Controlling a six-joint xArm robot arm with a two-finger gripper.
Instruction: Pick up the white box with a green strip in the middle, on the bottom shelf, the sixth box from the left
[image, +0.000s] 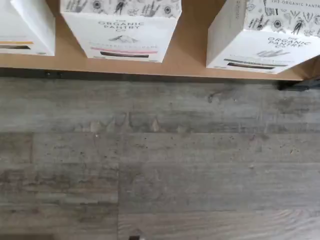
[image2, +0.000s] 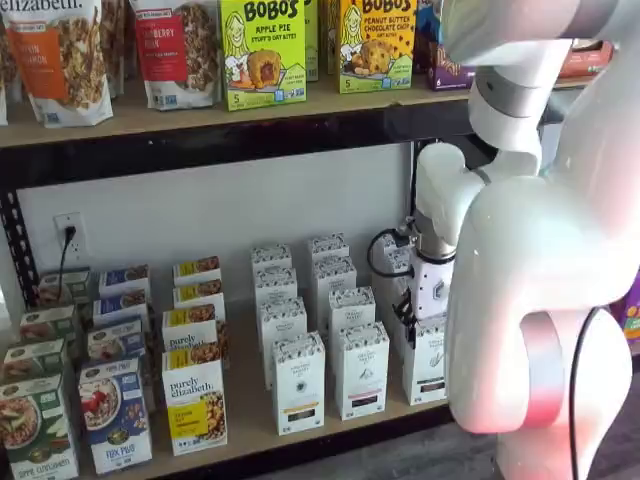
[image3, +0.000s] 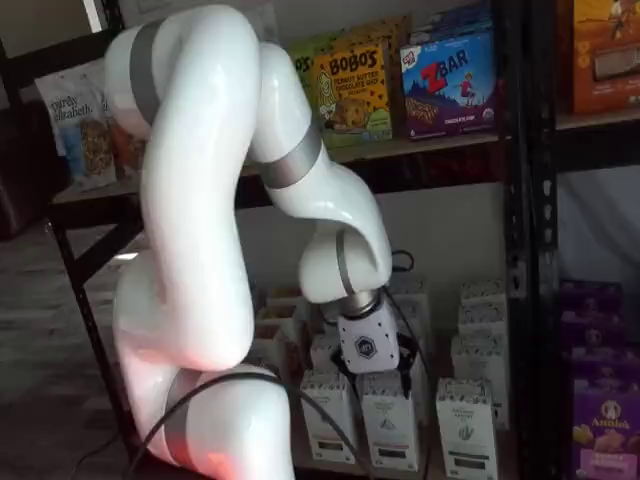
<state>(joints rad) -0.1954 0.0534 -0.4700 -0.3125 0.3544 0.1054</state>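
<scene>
Wrist view shows white boxes (image: 121, 30) reading "Organic Pantry"; tool (image3: 372, 375) grip state unclear.

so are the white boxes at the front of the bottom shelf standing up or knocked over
Standing upright. In both shelf views the front white boxes sit flat on the bottom shelf, printed fronts facing out, none leaning or lying down.

Glossy white arm (image3: 200, 200) with rounded segments and grey joint bands. Boxy white hand (image3: 368, 343) with round dark logo, possibly blue. Black cable (image2: 385, 255) looped beside wrist; reddish glow near base.
</scene>
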